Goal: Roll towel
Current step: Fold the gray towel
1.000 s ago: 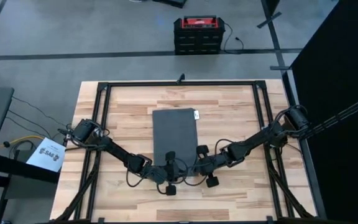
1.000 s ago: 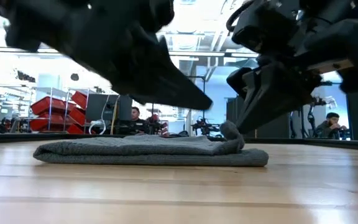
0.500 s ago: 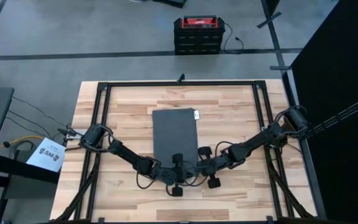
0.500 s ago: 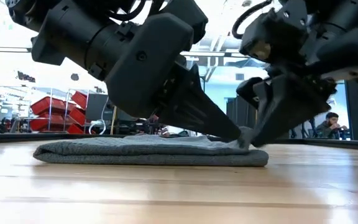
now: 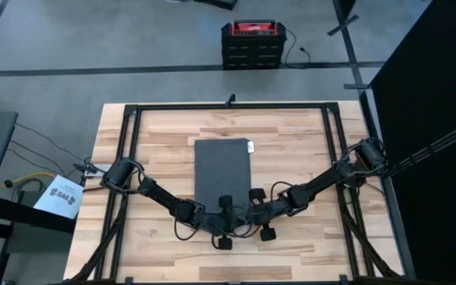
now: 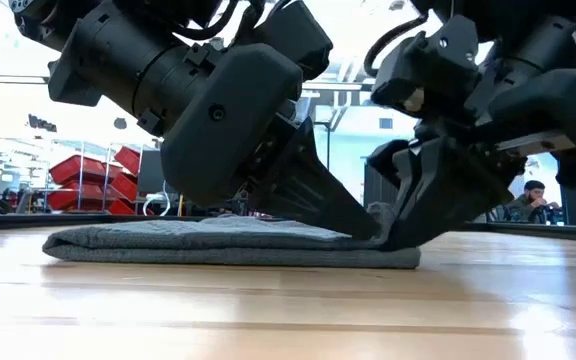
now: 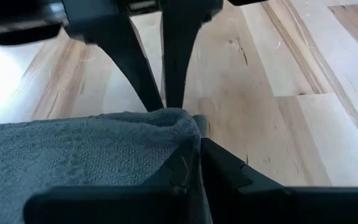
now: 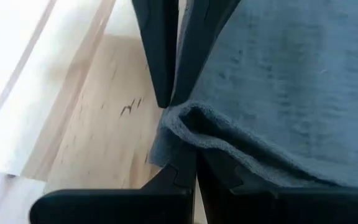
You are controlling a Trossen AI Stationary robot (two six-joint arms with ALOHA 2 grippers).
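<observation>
The dark grey towel (image 5: 222, 170) lies flat on the wooden table (image 5: 307, 142), a small white tag (image 5: 250, 146) at its far right corner. Both grippers meet at the towel's near right corner (image 6: 380, 222), which stands up in a small bunch. My left gripper (image 5: 228, 207) comes in from the far left and my right gripper (image 5: 248, 210) from the far right. Each is shut on the cloth there, with the tips close together in the low view, my left gripper (image 6: 366, 230) beside my right gripper (image 6: 396, 236). My left gripper pinches the towel's near edge at the right corner (image 7: 188, 155) between its two fingers, slanting down from the far left. The bunched corner (image 7: 169, 118) rises just past the tips; the other parts of the towel lie on the table. My right gripper pinches a raised fold of the same corner (image 8: 188, 134) between its two fingers, slanting down from the far right. The fold curls over ahead of the tips. One layer or several, I cannot tell. The towel beyond stays flat on the table.
A black frame (image 5: 228, 105) runs round the table top. Bare wood lies on both sides of the towel. A red and black case (image 5: 252, 43) stands on the floor beyond the far edge. People sit in the room behind, one of them a seated person (image 6: 533, 200).
My left gripper has come down and toward the table's right along the towel's near edge, ending on the near right corner beside my right gripper. The raised bunch of cloth at that corner now sits lower.
</observation>
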